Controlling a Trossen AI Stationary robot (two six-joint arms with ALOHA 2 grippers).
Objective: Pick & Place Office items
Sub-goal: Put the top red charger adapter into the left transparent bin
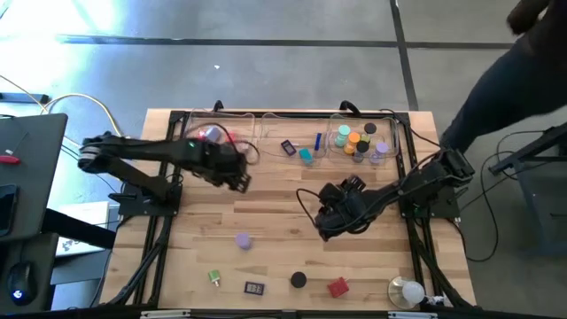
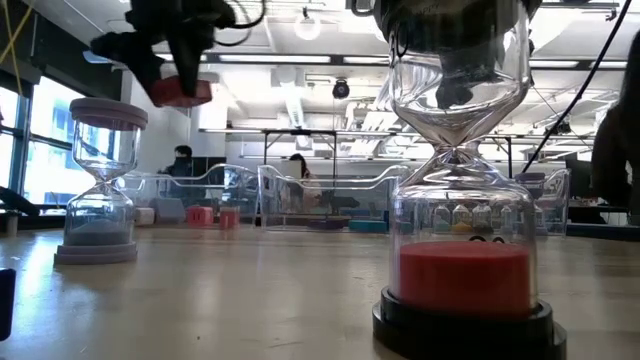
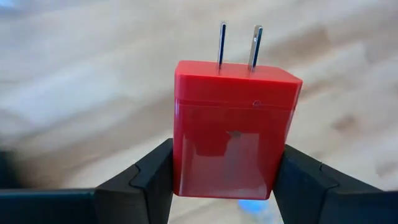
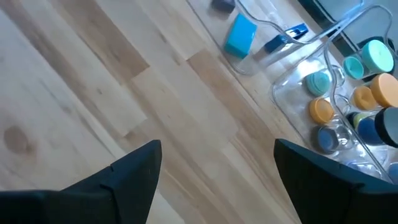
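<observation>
1. One red plug-in charger block (image 3: 231, 134), its two metal prongs pointing away from the wrist, is clamped between the fingers of the left gripper (image 1: 237, 180) and is carried above the table (image 1: 275, 230), near the left clear tray (image 1: 182, 124) at the far edge.
2. Several items are already seen in the far trays: a pink piece (image 1: 211, 134) in the left tray, a blue stick (image 1: 317, 140), a teal block (image 1: 306, 156) and a dark piece (image 1: 288, 147) in the middle, and a cluster of round orange, teal and dark caps (image 1: 359, 142) in the right tray (image 1: 390, 124).
3. Six pieces are left on the near half of the table: a lavender sand timer (image 1: 243, 240), a small green item (image 1: 213, 278), a small dark display piece (image 1: 255, 287), a black-based sand timer (image 1: 299, 280), a red block (image 1: 337, 287) and a white bulb-like object (image 1: 407, 291).
4. The right gripper (image 1: 330, 223) is held over the table's middle with its jaws standing apart and nothing between them.
5. The job is judged to be somewhat past halfway, with the red charger not yet released and the near-side pieces yet to be collected.
</observation>
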